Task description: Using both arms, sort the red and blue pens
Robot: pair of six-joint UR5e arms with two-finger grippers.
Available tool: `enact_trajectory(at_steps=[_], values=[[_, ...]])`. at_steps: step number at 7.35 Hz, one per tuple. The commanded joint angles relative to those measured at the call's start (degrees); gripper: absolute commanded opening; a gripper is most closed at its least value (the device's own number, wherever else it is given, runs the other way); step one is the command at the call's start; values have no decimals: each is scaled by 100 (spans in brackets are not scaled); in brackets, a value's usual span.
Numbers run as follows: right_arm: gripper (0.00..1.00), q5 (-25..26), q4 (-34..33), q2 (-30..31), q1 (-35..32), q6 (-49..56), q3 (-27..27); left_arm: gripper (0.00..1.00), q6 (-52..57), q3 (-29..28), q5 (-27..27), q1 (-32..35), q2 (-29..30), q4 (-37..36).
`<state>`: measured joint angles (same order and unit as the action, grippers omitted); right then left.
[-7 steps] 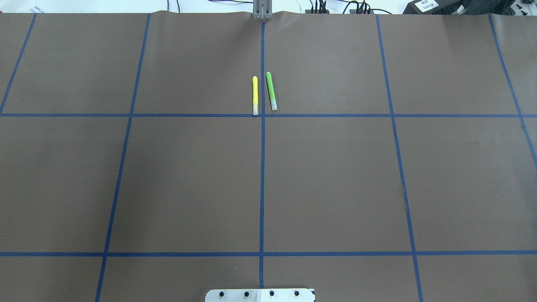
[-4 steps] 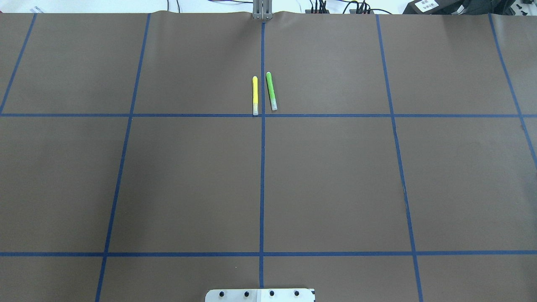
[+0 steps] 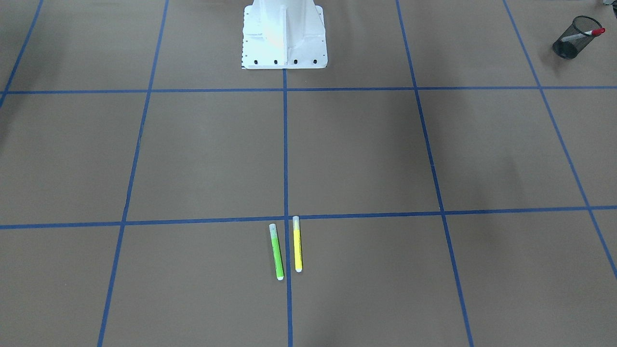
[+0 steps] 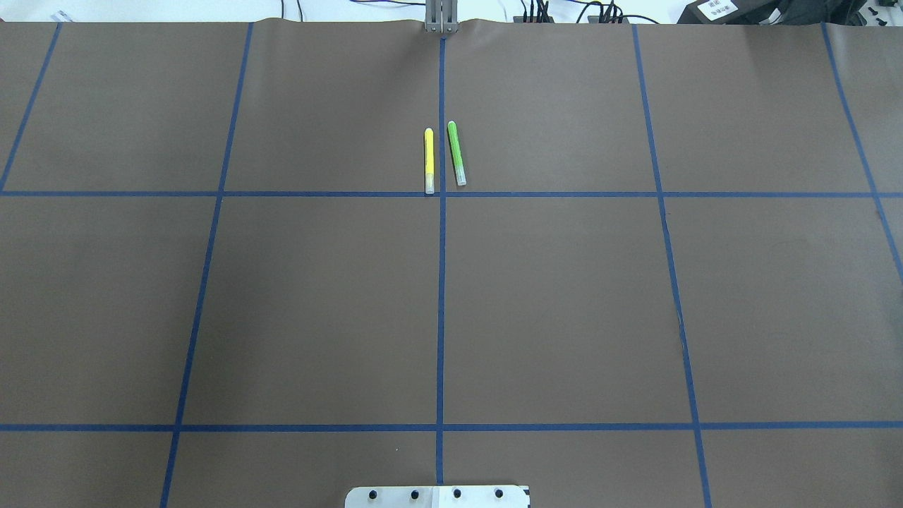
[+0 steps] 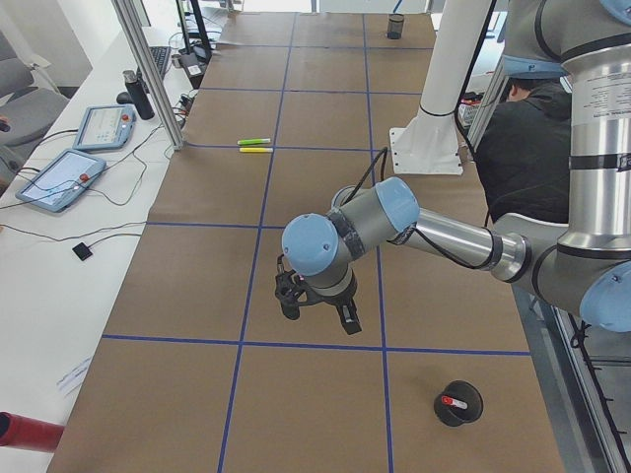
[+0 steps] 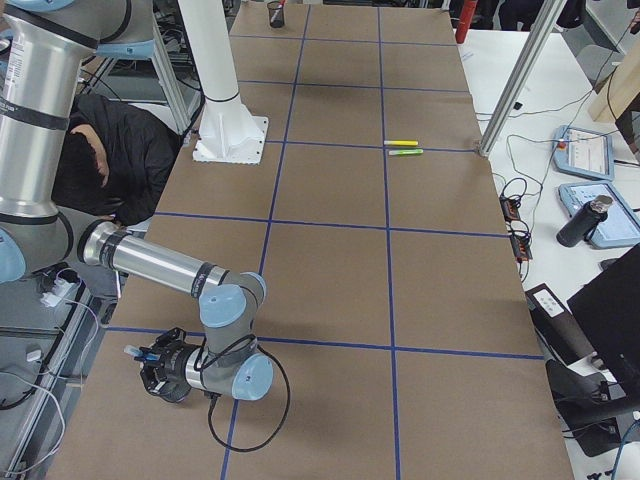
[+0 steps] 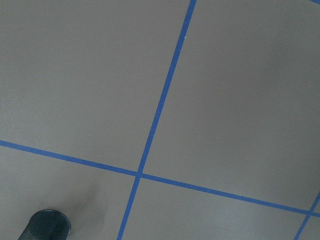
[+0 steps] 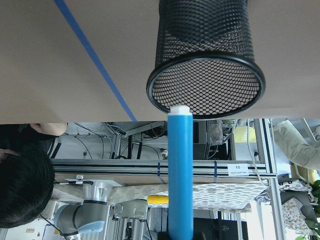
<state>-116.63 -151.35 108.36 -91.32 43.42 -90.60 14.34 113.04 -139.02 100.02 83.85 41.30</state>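
The red pen [image 3: 587, 33] stands in a black mesh cup [image 3: 572, 34] on my left side, also seen as the red pen [image 5: 453, 402] in the exterior left view. My left gripper [image 5: 315, 313] hovers over the table near that cup; it is open. The blue pen [image 8: 180, 170] is held by my right gripper [image 6: 152, 366], whose fingers are out of the wrist view. The pen's white end sits at the mouth of a second black mesh cup [image 8: 205, 65].
A yellow marker [image 4: 429, 160] and a green marker [image 4: 456, 152] lie side by side at the table's far middle. The white robot base [image 3: 283, 36] stands at the near edge. A person [image 6: 110, 160] in black sits behind my base.
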Motion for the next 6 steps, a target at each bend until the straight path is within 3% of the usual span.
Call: enact_trajectory(at_steps=[1,2,3,4,6], values=[[0,-36,-35,1,0,-9,77,100,-10,104,-124,-8,0,-26],[0,-114,-35,-51,0,-27,234,100,-10,104,-134,-8,0,-26],[87,-210,-27,-61,0,-18,349,100,-27,165,-134,-8,8,-26],[100,-185,-18,-61,0,-9,368,100,-28,166,-134,-8,8,-26],[100,-159,0,-69,0,-27,394,100,-28,174,-134,-8,17,-17]])
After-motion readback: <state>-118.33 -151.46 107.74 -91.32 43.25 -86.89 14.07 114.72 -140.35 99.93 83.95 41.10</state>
